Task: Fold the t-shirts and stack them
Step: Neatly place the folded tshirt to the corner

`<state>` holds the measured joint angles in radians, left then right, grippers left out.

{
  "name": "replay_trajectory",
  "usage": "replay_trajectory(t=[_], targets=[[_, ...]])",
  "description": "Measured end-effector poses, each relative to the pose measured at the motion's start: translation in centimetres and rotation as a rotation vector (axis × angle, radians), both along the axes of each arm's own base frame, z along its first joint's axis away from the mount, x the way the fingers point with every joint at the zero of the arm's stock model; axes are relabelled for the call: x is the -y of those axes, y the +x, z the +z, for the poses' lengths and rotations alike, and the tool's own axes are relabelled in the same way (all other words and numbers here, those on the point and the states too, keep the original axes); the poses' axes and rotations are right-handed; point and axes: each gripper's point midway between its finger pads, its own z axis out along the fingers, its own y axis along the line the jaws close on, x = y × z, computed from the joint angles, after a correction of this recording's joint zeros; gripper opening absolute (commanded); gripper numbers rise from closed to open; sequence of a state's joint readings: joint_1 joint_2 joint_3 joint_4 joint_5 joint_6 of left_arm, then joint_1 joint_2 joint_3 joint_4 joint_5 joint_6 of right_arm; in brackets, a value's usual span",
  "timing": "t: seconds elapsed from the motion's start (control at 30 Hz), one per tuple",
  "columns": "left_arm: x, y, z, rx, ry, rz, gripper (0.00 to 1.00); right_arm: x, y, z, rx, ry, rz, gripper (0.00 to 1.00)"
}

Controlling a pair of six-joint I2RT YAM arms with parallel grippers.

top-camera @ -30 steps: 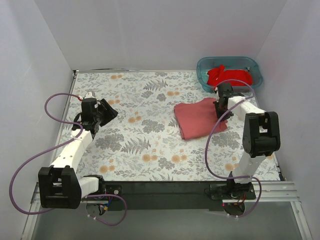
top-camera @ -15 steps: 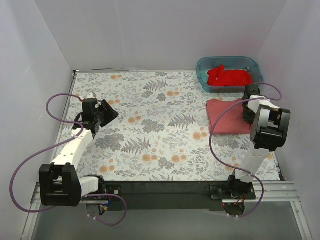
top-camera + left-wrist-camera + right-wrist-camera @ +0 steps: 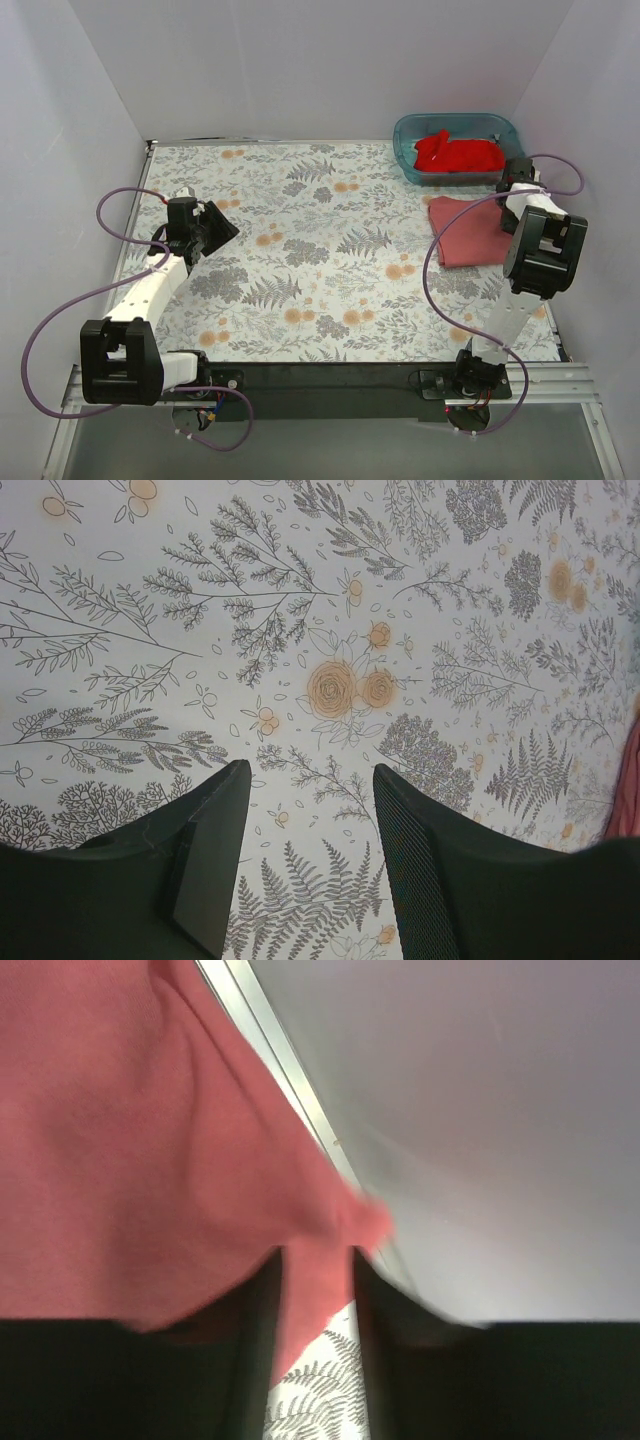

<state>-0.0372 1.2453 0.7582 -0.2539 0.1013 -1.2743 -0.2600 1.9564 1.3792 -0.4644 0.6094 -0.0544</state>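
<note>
While setting folded salmon t-shirt (image 3: 465, 232) at worktop (image 3: 320, 270) right edge, near tub (image 3: 408, 160) holding red t-shirt (image 3: 458, 152): cloth between right gripper (image 3: 318, 1270) fingers, pinched or loose impossible to tell; left gripper (image 3: 312, 780) spread, empty. Next, probably: release, push salmon one further right.

Dusty salmon-red t-shirt (image 3: 465, 232) — brighter red t-shirt (image 3: 458, 154) — teal tub (image 3: 404, 140); table (image 3: 300, 265) printed with grey ferns, orange blossoms.

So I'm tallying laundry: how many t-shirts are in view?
2. The salmon-red t-shirt lies folded on the table's right side; the brighter red t-shirt sits crumpled in the teal tub. More could hide beneath it.
</note>
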Motion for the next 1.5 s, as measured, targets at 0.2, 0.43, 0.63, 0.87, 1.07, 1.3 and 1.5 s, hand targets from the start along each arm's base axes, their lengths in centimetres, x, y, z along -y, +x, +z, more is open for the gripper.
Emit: replay_trajectory(t=[0.2,0.43,0.63,0.87,1.07,1.3,1.5], targets=[[0.1,0.0,0.0,0.000,-0.004,-0.002,0.51,-3.3,1.3,2.8,0.078,0.017,0.058,0.67],[0.2,-0.1,0.7,0.020,-0.012,-0.006,0.51,-13.7,1.0,6.0,0.194,0.154,0.276,0.59],[0.3,-0.1,1.1,0.032,-0.015,-0.009,0.50,-18.7,-3.4,1.1,0.063,0.284,0.362,0.50],[0.3,-0.4,0.6,0.022,-0.017,-0.011,0.50,-20.0,-4.5,-0.8,0.015,0.322,0.401,0.51],[0.5,-0.4,0.7,0.025,-0.022,-0.017,0.50,-20.4,-4.6,-1.3,0.014,0.325,0.416,0.52],[0.7,-0.4,0.7,0.025,-0.031,-0.028,0.50,-21.2,-4.3,-1.2,0.017,0.326,0.453,0.54],[0.8,-0.4,0.7,0.024,-0.034,-0.033,0.49,-20.7,-4.6,-2.8,-0.042,0.282,0.443,0.53]])
